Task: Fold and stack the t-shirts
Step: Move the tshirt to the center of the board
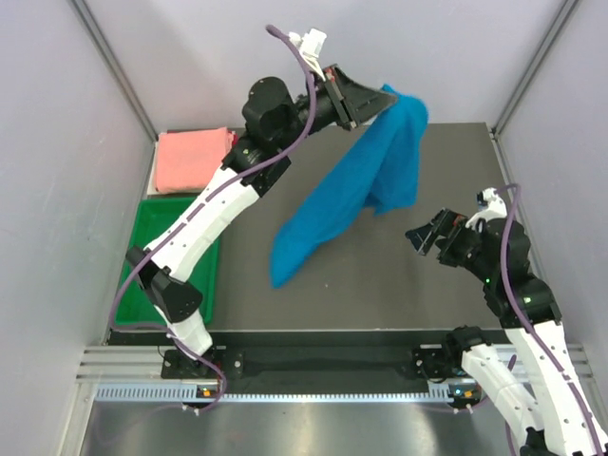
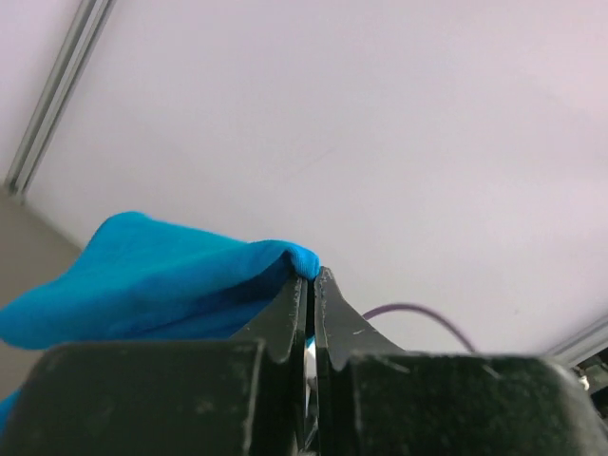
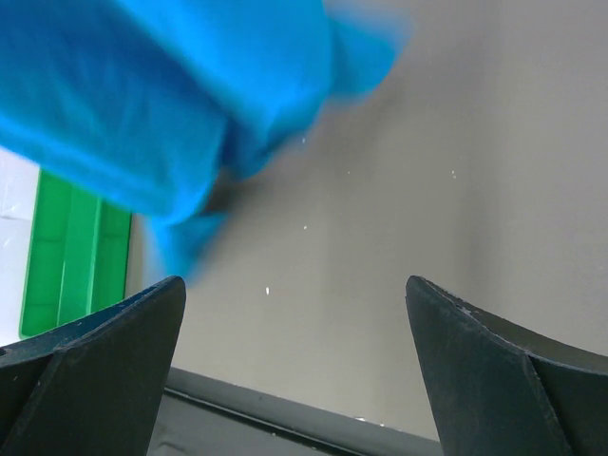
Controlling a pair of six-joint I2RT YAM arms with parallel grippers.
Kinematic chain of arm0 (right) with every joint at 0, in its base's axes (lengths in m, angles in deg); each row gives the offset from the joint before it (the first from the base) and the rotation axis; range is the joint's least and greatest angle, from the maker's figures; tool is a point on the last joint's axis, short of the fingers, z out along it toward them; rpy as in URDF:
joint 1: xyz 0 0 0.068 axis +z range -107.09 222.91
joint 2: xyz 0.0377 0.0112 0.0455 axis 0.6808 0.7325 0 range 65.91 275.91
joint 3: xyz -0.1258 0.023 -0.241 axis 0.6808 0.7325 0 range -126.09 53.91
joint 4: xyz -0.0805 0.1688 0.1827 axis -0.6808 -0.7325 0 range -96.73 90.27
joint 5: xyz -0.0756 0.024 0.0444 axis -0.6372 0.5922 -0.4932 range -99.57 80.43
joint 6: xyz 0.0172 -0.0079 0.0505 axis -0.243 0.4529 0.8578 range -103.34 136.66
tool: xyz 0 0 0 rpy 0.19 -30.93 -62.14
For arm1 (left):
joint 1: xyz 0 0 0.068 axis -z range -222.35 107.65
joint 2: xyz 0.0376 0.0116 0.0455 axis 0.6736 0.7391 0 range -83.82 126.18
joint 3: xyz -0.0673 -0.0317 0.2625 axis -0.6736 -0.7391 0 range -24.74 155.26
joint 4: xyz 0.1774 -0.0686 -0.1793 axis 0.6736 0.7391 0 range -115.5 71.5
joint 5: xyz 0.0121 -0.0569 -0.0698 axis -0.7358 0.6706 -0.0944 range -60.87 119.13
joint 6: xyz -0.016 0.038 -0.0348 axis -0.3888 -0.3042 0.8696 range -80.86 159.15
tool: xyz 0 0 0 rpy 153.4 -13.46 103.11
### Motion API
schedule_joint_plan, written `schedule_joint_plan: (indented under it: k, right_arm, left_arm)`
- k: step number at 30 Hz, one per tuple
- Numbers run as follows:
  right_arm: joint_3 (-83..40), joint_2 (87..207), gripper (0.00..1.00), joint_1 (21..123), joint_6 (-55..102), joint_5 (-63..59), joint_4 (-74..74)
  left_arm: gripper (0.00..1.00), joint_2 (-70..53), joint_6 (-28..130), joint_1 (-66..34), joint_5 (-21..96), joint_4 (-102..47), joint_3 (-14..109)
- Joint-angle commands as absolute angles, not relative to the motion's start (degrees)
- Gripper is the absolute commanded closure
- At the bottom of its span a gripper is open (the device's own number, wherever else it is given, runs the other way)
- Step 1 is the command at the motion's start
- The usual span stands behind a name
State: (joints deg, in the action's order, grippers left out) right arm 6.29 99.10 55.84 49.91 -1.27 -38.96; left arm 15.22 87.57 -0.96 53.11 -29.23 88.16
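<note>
We log left fingers [image 1: 353, 98] pinched on the blue t-shirt [image 1: 351, 195], lifted high and draping toward the surface [image 1: 399, 294]. Our right fingers [image 1: 425, 237] spread wide, empty. The pink t-shirt [image 1: 190, 157] lies folded far left.

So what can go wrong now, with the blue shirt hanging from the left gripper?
1. The left gripper pinches only a thin edge of the blue shirt, so the cloth could slip out.
2. The shirt hangs bunched and twisted, so it may land crumpled, not flat.
3. The right gripper is open and holds nothing. If it reaches in, it may catch the wrong layer.
</note>
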Motion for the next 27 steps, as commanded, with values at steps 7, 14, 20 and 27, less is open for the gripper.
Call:
schedule_joint_plan:
  k: [7,14,20,27]
  right_arm:
    - [1.9,99.5,0.0,55.1,48.8,-4.0,-38.8]
    - [4.8,102.0,0.02,55.0,49.7,-9.2,-40.1]
    - [6.2,109.7,0.03,54.9,56.1,-21.5,-40.2]
    - [10.9,118.3,0.19,54.8,60.9,-16.1,-32.3]
  left_arm:
    - [1.0,4.0,86.3,-5.4,47.6,-34.7,71.6]
    - [1.0,-8.4,83.2,-20.6,43.5,-20.3,37.8]
    - [0.56,-12.4,74.1,-21.8,35.2,-8.0,27.9]
    - [0.41,-14.1,68.7,-21.7,41.0,-4.4,29.2]
